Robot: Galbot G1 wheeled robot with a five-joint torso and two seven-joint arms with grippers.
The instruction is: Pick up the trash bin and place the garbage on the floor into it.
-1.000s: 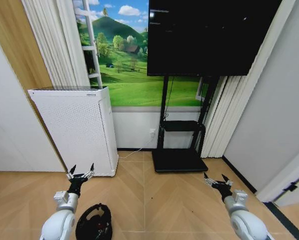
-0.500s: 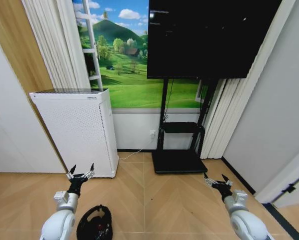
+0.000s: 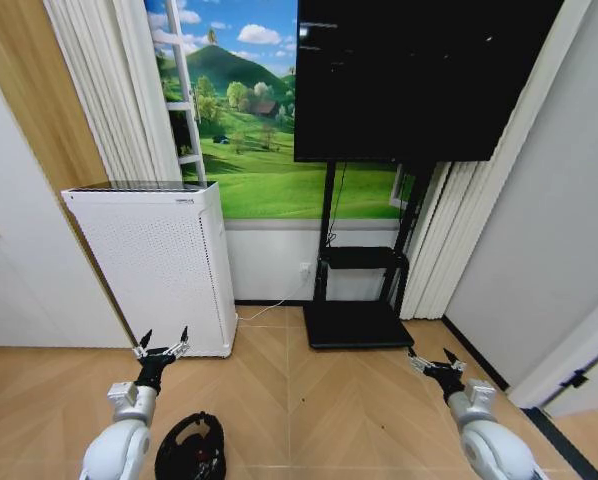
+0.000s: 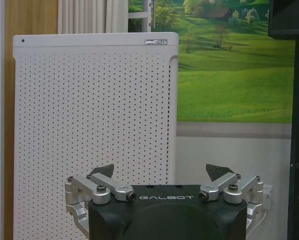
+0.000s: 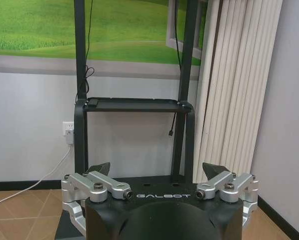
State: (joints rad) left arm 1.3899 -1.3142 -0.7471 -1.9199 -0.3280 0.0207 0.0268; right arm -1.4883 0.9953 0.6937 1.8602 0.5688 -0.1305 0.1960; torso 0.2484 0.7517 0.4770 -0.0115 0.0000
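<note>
Closest to me in the head view is the trash bin (image 3: 190, 449) — small, black, round, sitting on the wood floor (image 3: 309, 400) right at the bottom edge of the picture, just beside my left arm on its inner side. I can see something reddish inside it, but I can't tell what it is.

Left gripper (image 3: 160, 345) hangs above the floor a bit ahead of the bin, jaws spread apart, nothing between them. From the left wrist view the left gripper (image 4: 161, 172) has both black fingertips (image 4: 105, 171) wide open and points straight at the white perforated appliance (image 4: 94, 125).

Right gripper (image 3: 434, 360) is well off to the other side, at a similar height, jaws also apart and empty. In the right wrist view the right gripper (image 5: 157, 169) faces the black TV stand (image 5: 134, 105), with a white cable (image 5: 34, 182) running down from a wall socket (image 5: 68, 132) to the floor.

Further back, the appliance stands against the wall on the left, and the stand's base plate (image 3: 357, 322) sits on the floor just right of it. Above that is the big dark screen (image 3: 419, 75), a green hillside mural (image 3: 254, 130) behind it, and pale curtains (image 3: 104, 90) on both sides.
</note>
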